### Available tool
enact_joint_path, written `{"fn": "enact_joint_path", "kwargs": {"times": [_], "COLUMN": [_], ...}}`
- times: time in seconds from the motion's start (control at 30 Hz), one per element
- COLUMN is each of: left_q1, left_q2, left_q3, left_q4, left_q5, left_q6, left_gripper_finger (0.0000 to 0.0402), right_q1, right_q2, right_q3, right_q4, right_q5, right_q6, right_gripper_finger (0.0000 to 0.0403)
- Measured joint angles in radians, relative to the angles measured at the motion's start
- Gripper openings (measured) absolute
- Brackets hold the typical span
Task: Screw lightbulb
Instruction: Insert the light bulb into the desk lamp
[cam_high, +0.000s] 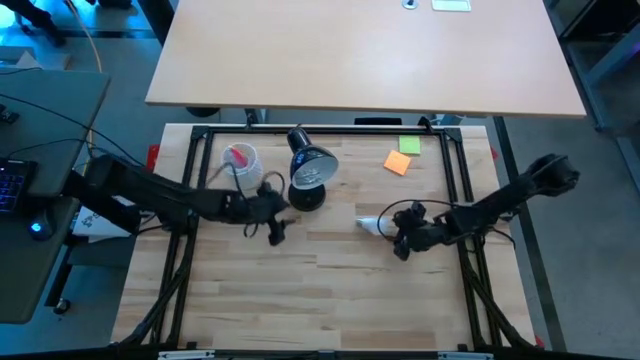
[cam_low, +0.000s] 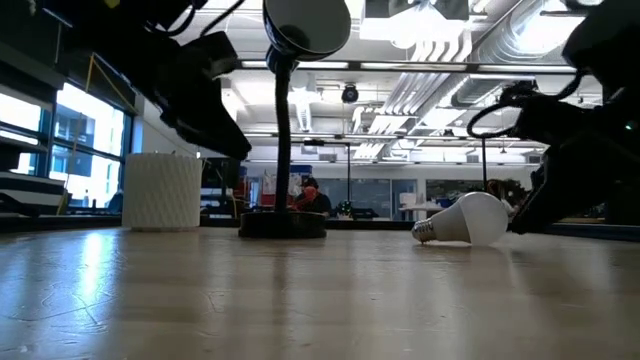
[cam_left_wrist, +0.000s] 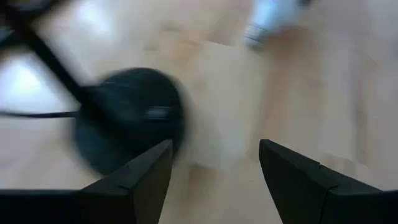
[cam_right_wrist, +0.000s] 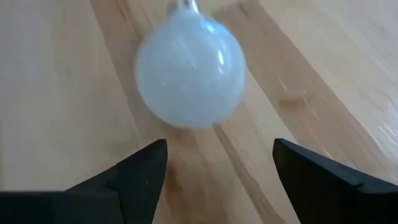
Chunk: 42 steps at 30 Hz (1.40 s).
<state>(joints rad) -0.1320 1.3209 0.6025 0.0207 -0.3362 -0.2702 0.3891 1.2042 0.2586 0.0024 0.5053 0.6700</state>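
Bright ceiling lights (cam_low: 440, 45) in low view, left wrist view motion-blurred, glare on tabletop (cam_low: 90, 265)

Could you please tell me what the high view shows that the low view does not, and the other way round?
Only the high view shows the orange and green sticky notes, the pink items in the white cup, and both arms whole, with the left gripper near the lamp base and the right gripper open beside the lightbulb. Only the low view shows the room behind, with a person seated far off. Both show the black desk lamp, the cup and the bulb lying on its side on the table.
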Motion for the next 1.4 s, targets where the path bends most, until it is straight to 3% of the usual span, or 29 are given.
{"fn": "enact_joint_path", "kwargs": {"times": [0.2, 0.4, 0.7, 1.0, 1.27, 1.4], "left_q1": [-0.032, 0.010, 0.061, 0.057, 0.006, 0.023], "left_q2": [0.226, 0.370, 0.429, 0.429, 0.415, 0.415], "left_q3": [0.000, 0.003, 0.052, 0.061, 0.060, 0.069], "left_q4": [0.357, 0.599, 0.612, 0.582, 0.443, 0.448], "left_q5": [0.032, 0.048, 0.125, 0.149, 0.151, 0.170], "left_q6": [0.087, 0.123, 0.124, 0.125, 0.122, 0.116], "left_gripper_finger": [0.0237, 0.0237, 0.0236, 0.0236, 0.0236, 0.0236], "right_q1": [0.008, 0.004, -0.023, -0.056, -0.099, -0.143], "right_q2": [0.001, 0.008, 0.133, 0.280, 0.306, 0.311], "right_q3": [-0.127, -0.166, -0.107, -0.034, -0.026, -0.026], "right_q4": [0.347, 0.441, 0.535, 0.625, 0.624, 0.647], "right_q5": [0.011, 0.050, 0.058, -0.047, -0.053, -0.140], "right_q6": [-0.021, -0.072, -0.225, -0.283, -0.264, -0.269], "right_gripper_finger": [0.0291, 0.0291, 0.0291, 0.0291, 0.0291, 0.0291]}}
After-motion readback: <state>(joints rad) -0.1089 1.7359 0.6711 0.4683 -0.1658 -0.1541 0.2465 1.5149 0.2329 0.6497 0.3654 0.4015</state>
